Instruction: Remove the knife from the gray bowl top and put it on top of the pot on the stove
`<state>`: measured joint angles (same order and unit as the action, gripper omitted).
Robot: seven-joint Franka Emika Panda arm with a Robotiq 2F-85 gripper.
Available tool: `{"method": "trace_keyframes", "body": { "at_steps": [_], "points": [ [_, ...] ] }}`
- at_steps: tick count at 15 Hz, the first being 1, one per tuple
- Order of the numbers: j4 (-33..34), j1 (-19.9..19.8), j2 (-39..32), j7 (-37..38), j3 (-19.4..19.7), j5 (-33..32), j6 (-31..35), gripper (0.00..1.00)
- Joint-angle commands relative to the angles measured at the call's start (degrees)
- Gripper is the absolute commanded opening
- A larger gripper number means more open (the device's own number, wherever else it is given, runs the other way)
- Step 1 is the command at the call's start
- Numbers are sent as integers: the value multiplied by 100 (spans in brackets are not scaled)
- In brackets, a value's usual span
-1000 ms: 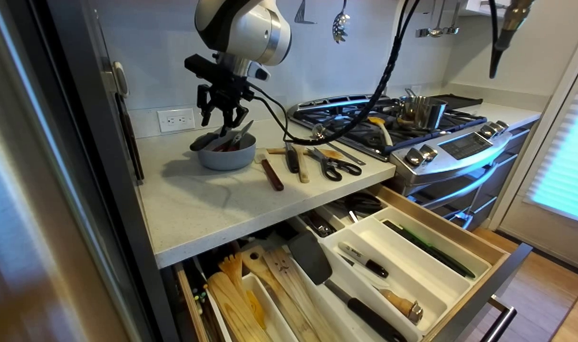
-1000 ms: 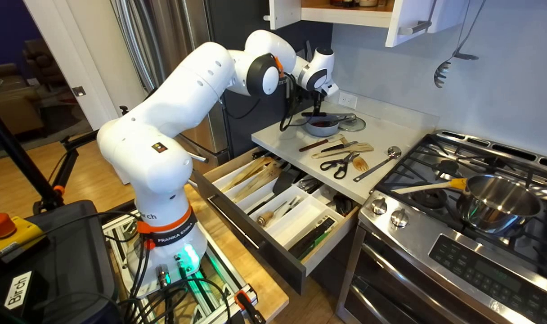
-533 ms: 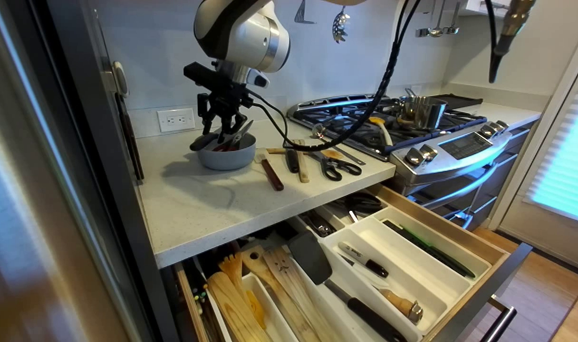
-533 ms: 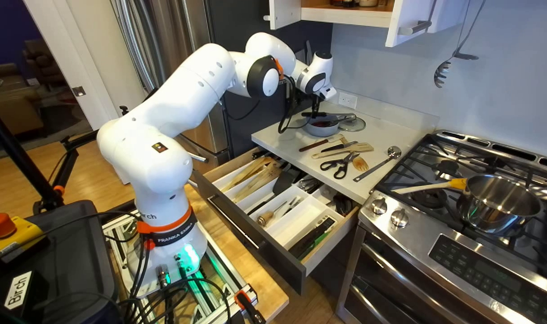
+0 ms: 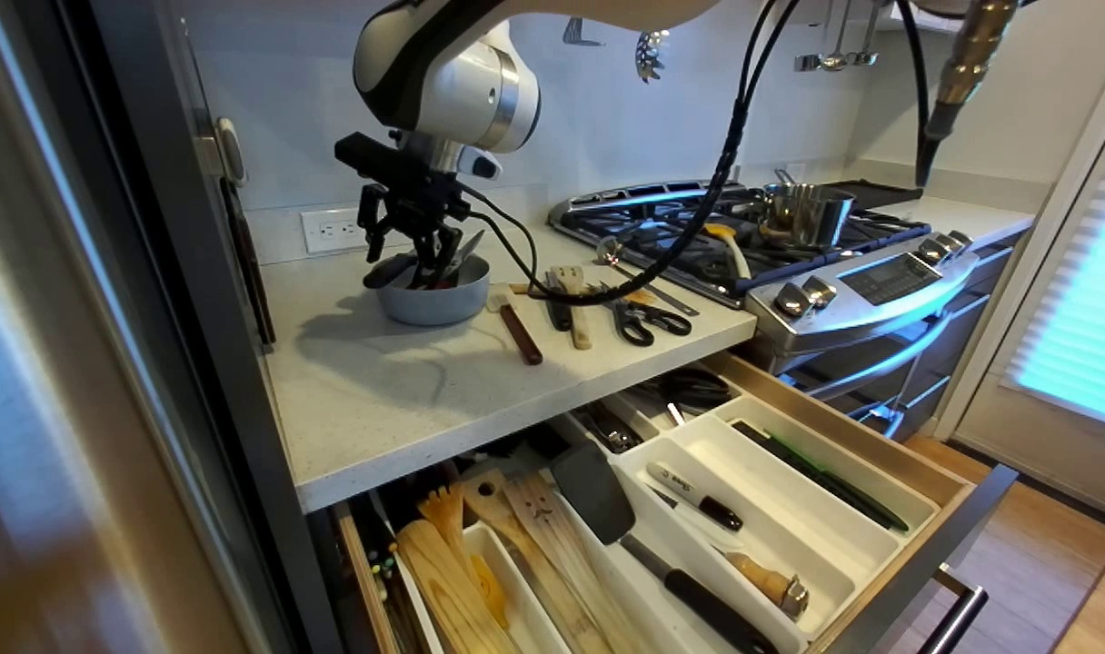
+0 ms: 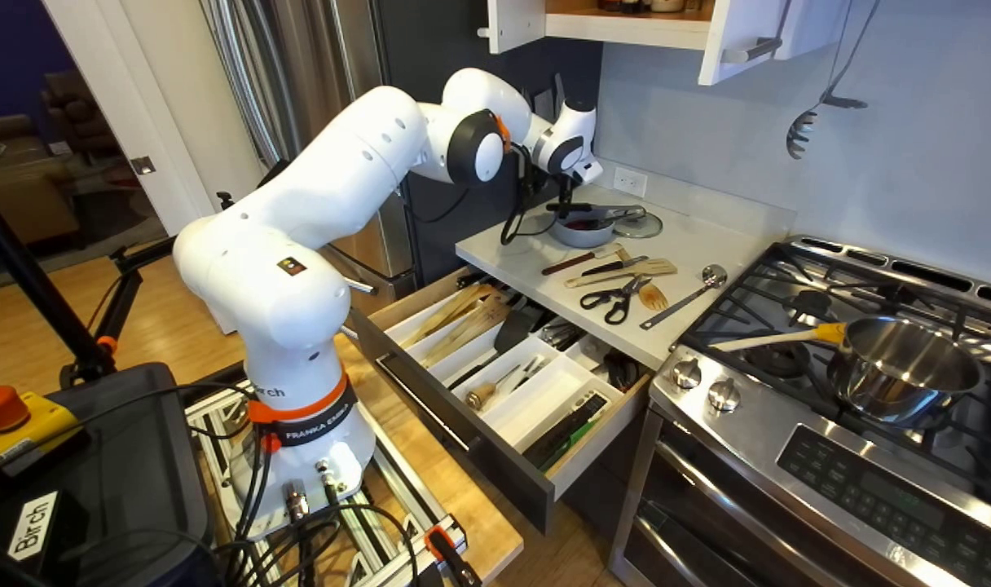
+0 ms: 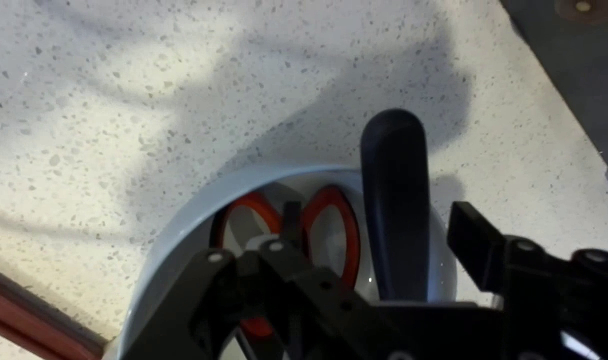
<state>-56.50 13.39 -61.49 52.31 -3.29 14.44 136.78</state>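
The gray bowl (image 5: 443, 304) stands on the counter; it also shows in an exterior view (image 6: 583, 236) and in the wrist view (image 7: 204, 202). A black-handled knife (image 7: 396, 210) lies across its top, handle past the rim; its blade is hidden in the wrist view. The red in the bowl is the loops of scissors (image 7: 351, 240); no red knife shows. My gripper (image 7: 379, 235) is open, fingers apart on either side of the handle, right finger clear of it. In an exterior view the gripper (image 5: 403, 259) is low over the bowl. The silver pot (image 6: 895, 383) sits on the stove (image 6: 760, 412).
A red-handled tool (image 5: 521, 336), wooden utensils, black scissors (image 6: 614, 300) and a metal spoon (image 6: 683, 297) lie between bowl and stove. A glass lid (image 6: 644, 226) is behind the bowl. A spoon (image 6: 777, 336) lies beside the pot. An open drawer (image 6: 536, 408) sticks out below the counter.
The arm and gripper have moved down toward the bowl and, in an exterior view, slightly to the left. The knife, bowl and pot have not moved.
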Motion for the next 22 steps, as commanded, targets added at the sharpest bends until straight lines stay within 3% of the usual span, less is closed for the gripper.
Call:
{"method": "trace_keyframes", "body": {
  "at_steps": [1,6,11,17,21,22],
  "points": [
    [275,19,-208,126,36,-55,-51,43],
    [-41,21,37,177,97,-58,163,9],
    [-1384,-3,1084,-9,66,85,1450,9],
    [-2784,-765,2092,-1771,-986,750,837,9],
    [-3867,-675,2707,-2061,-660,768,945,9],
    [-4142,-698,2846,-2429,-676,700,1045,9]
  ]
}}
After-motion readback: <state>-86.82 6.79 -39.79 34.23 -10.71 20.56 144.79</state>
